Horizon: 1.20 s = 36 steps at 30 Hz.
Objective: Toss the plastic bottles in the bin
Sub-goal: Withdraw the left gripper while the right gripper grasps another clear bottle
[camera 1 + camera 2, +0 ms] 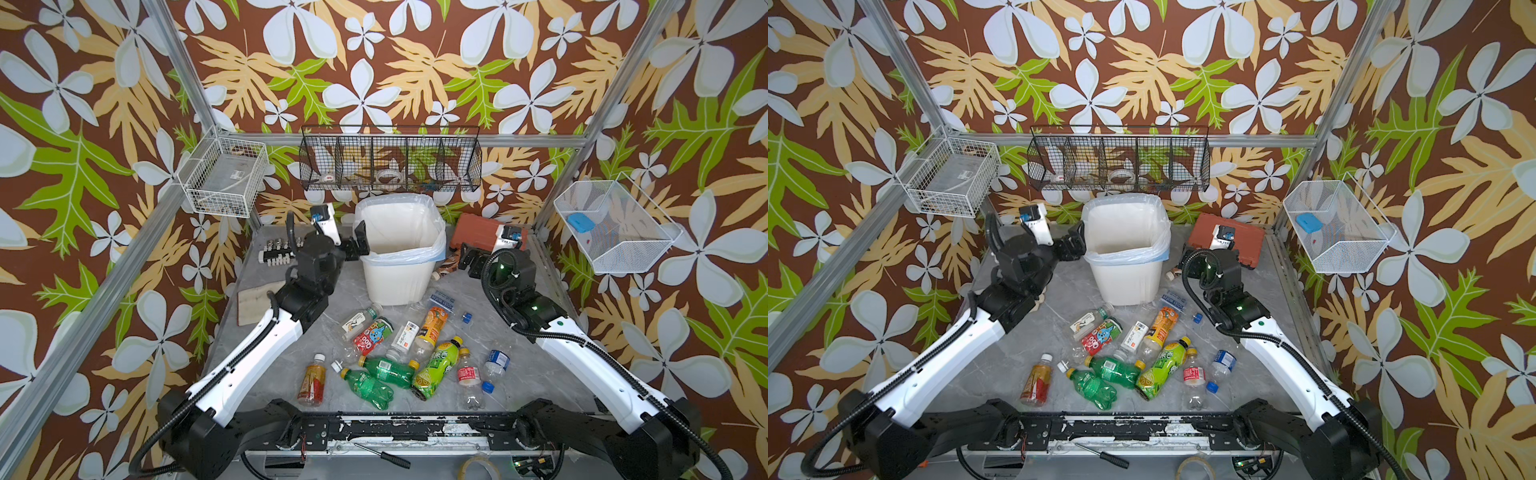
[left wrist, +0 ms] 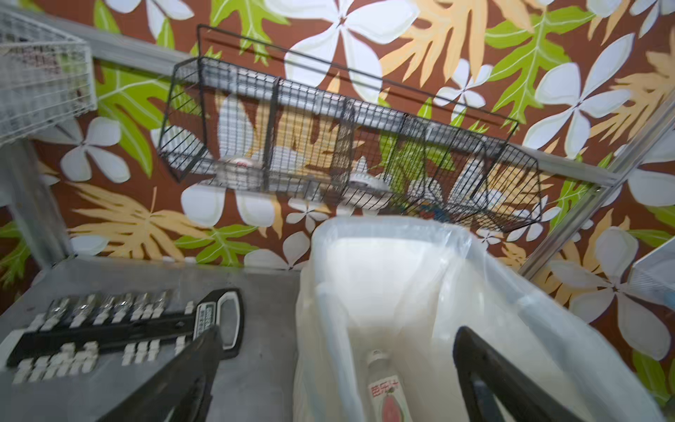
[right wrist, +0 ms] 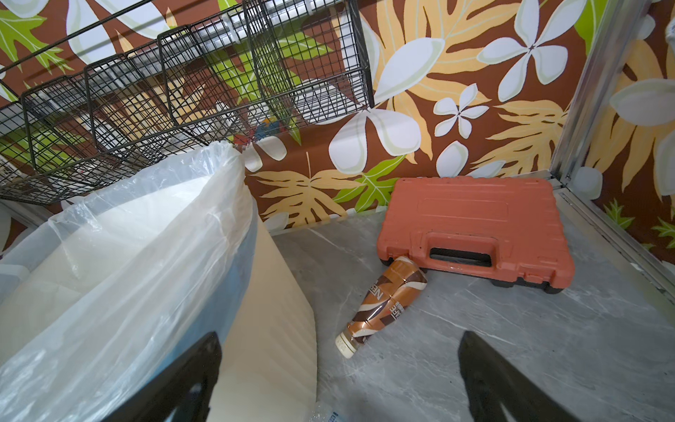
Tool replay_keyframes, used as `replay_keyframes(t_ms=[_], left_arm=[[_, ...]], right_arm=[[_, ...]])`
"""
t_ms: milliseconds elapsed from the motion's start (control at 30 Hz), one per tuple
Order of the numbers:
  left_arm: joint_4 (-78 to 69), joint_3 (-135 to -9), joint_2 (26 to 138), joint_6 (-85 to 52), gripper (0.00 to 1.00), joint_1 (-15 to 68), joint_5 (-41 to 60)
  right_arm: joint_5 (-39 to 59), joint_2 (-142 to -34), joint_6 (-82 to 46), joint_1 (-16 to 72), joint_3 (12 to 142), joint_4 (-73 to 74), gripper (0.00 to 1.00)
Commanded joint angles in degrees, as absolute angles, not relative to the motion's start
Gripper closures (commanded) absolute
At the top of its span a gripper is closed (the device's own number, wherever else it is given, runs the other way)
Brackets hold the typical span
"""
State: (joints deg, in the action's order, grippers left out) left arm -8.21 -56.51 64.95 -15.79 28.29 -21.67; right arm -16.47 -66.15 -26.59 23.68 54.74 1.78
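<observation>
With the left end effector (image 2: 339, 343) and the right end effector (image 3: 339, 349) wide open and empty, the small clear and green plastic bottles (image 1: 388, 369) look light, slippery and crushable, so they are best gripped gently mid-body.

Left arm (image 1: 249, 357) forward, jaws spread, right arm (image 1: 582, 357) forward, jaws spread

A black wire basket (image 1: 390, 162) hangs at the rear. To its left hangs a white wire basket (image 1: 224, 178), and to its right a white mesh basket (image 1: 615, 228). A red-brown tool case (image 1: 473, 232) lies below its right end.
</observation>
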Motion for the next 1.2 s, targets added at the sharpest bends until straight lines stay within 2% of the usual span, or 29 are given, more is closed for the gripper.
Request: replay_keyframes(t_ms=[0,133,233,467,600,900,1167], left_arm=[[-11.4,-45.5,58.2,-20.4,0.0,28.0,-27.2],[-8.1,-36.9,51.1,-25.4,0.0,27.8,-27.4],[-7.1,-35.9,49.7,-25.9,0.0,27.8,-27.4],[-7.9,-35.8,51.8,-25.4,0.0,27.8,-27.6],[-9.1,-35.5,53.1,-24.6,0.0,27.8,-28.0],[-11.4,-33.8,55.4,-24.2,0.0,27.7,-29.6],[-11.9,-32.4,56.4,-23.6,0.0,27.7,-30.2]], right_arm=[[-16.1,-66.5,-26.9,23.7,55.0,3.0,0.0],[-15.4,-67.3,-26.9,23.6,55.6,2.8,0.0],[-14.7,-68.0,-27.6,23.6,56.2,1.8,0.01],[-15.9,-65.2,-29.9,23.6,54.9,-6.0,0.01],[-16.8,-61.8,-33.4,23.6,52.9,-16.1,0.0],[-12.8,-54.2,-46.0,23.6,40.9,-35.4,0.01],[-13.3,-49.9,-52.4,23.7,34.2,-40.8,0.0]])
